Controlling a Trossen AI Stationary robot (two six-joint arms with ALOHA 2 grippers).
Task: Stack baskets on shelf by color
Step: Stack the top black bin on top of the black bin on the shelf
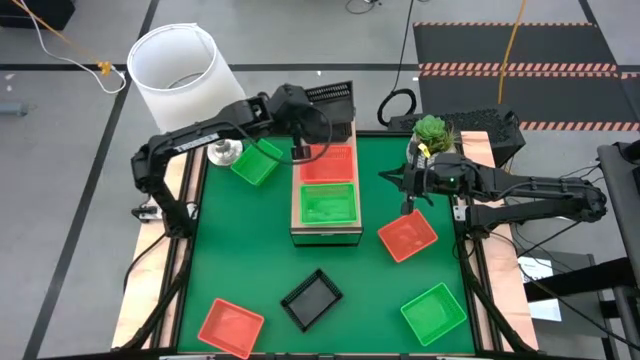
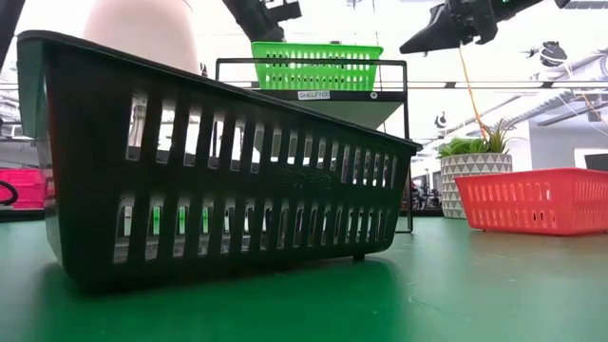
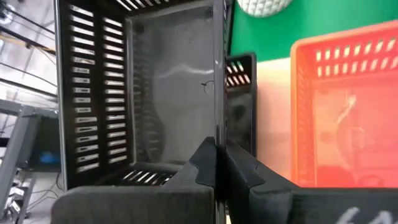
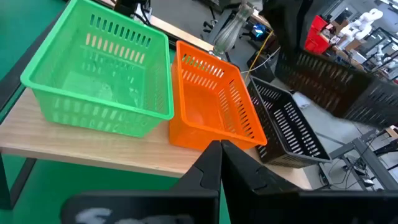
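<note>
The shelf (image 1: 325, 232) stands mid-table. A green basket (image 1: 330, 203), an orange-red basket (image 1: 327, 163) and a black basket (image 4: 289, 127) sit on it in a row. My left gripper (image 1: 300, 140) is over the shelf's far end, shut on a second black basket (image 1: 332, 97), which is raised and tipped. My right gripper (image 1: 405, 205) is shut and empty, hovering right of the shelf above the table, near a loose orange-red basket (image 1: 407, 237). My left gripper pinches one side wall (image 3: 217, 112) of the raised black basket (image 3: 168, 81), with one finger inside and one outside. The basket is lifted clear above the black basket (image 3: 241, 93) on the shelf. It is tipped on edge, so its inside faces the wrist camera.
Loose on the green table are a green basket (image 1: 257, 160) left of the shelf, and an orange-red one (image 1: 230, 325), a black one (image 1: 312, 298) and a green one (image 1: 433, 312) toward the near edge. A white bucket (image 1: 180, 65) and a potted plant (image 1: 432, 128) stand at the far side.
</note>
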